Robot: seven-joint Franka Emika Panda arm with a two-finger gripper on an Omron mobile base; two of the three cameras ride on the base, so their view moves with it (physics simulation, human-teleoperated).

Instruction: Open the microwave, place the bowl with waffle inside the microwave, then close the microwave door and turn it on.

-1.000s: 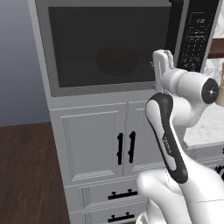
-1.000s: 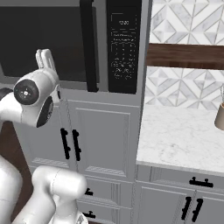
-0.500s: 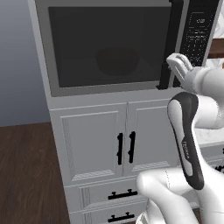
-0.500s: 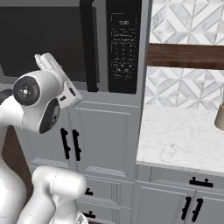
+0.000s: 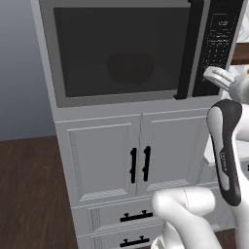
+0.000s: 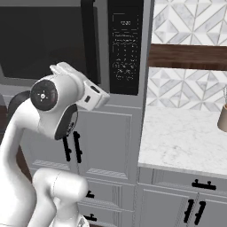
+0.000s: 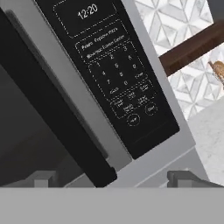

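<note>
Microwave door (image 6: 44, 40) shut, black bar handle (image 6: 90, 40) left of keypad panel (image 6: 125, 46), white arm's hand (image 6: 84, 88) near handle's lower end, marble bench (image 6: 186, 139) right, grey cabinet doors (image 6: 99, 146) below.

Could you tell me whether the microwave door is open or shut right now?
Shut. The door lies flush in the microwave frame, its black handle beside the keypad, with no gap showing.

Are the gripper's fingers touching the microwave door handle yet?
Apart. In the hand view both fingers stand wide open, and the handle's lower end sits between them with clear space on each side.
</note>
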